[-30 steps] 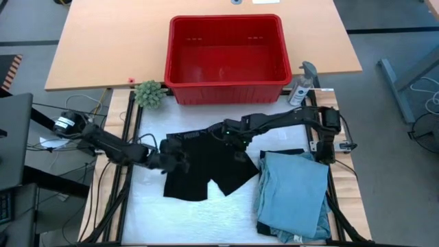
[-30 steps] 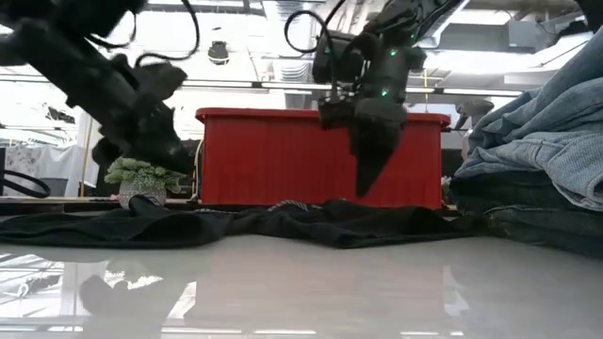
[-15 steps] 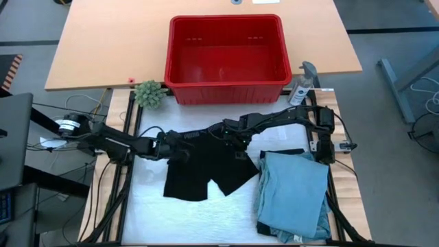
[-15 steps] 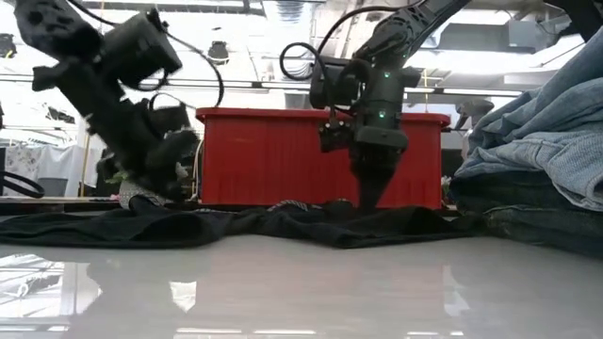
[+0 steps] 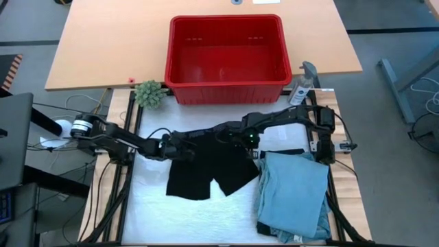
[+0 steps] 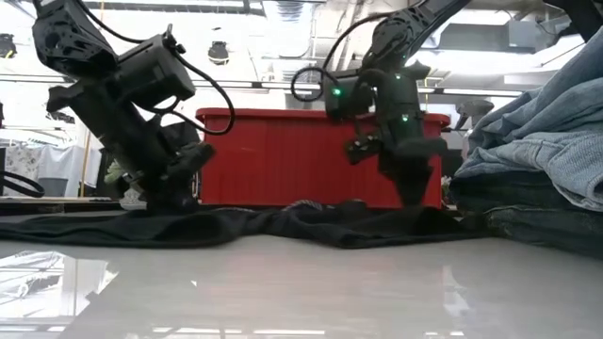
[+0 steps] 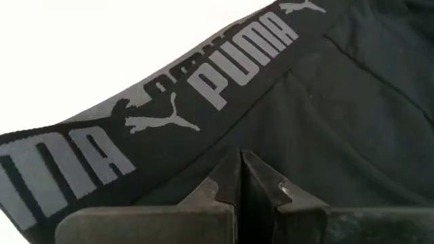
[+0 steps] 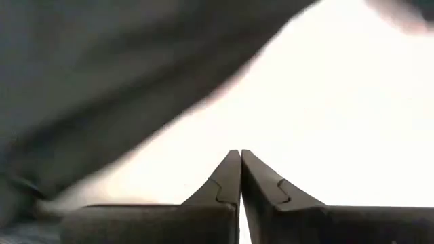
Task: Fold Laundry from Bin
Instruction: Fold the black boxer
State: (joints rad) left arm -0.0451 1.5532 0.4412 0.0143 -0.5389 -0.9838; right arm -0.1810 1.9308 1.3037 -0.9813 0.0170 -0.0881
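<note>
Your left arm reaches in low from the left edge of the white worktop point(image 5: 147, 206), stretched almost flat, and its left tool point(image 5: 180, 148) rests at the waistband corner of the small black shorts with grey lettering on the band point(image 5: 209, 168). In the left wrist view the fingers point(image 7: 224, 186) are pressed together with no cloth between them, their tips down on the black fabric just below the lettered band point(image 7: 203, 88).

Your right arm comes in from the right side, elbow bent, forearm running leftward. The right tool point(image 5: 248, 142) sits at the right end of the waistband, close to the stack of folded light blue denim pieces point(image 5: 295, 195). Its fingers point(image 8: 230, 179) are likewise together and hold nothing; the white worktop shows beyond their tips.

Compared with a second ago, your left tool has come down lower at the waistband's left corner, and your right tool has slid from the middle of the waistband to its right end. In the low view it now stands further right and lower against the cloth point(image 6: 410, 184). The shorts lie much as they did, flat, legs pointing toward the front edge.

The rectangular bright red plastic bin point(image 5: 226, 86) stands on the wooden table behind the worktop, with nothing visible inside it.
</note>
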